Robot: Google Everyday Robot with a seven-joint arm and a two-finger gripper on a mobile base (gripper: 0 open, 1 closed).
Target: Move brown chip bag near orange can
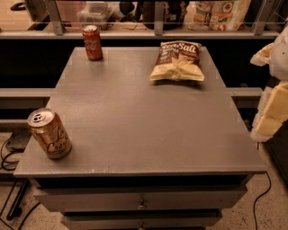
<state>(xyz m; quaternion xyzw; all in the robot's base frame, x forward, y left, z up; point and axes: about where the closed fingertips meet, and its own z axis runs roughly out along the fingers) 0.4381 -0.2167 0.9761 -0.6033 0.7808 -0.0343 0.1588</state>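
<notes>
Closest thing is the front of the grey table [135, 134], which has drawers [135, 200] under the top, each with a small knob. Speckled floor [274, 215] shows bottom right with a black cable [260, 197] running across it, plus more cables [6, 157] off the table's left side.

The orange can [48, 133] sits at the front-left corner, close to the near edge, and it looks tilted from this angle with its silver top showing. The middle of the tabletop is just bare grey.

The gripper [273, 105] is way over at the right edge of the shot, pale yellow and white, just past the table's right side and not touching anything. It's spread wide open.

The brown chip bag [177, 61] lies flat at the far right of the top, well apart from the orange can. The red cola can [92, 42] stands upright at the far-left corner.

Behind the table there's a ledge with a metal railing [157, 18] and some packaged goods [218, 13] behind it.
</notes>
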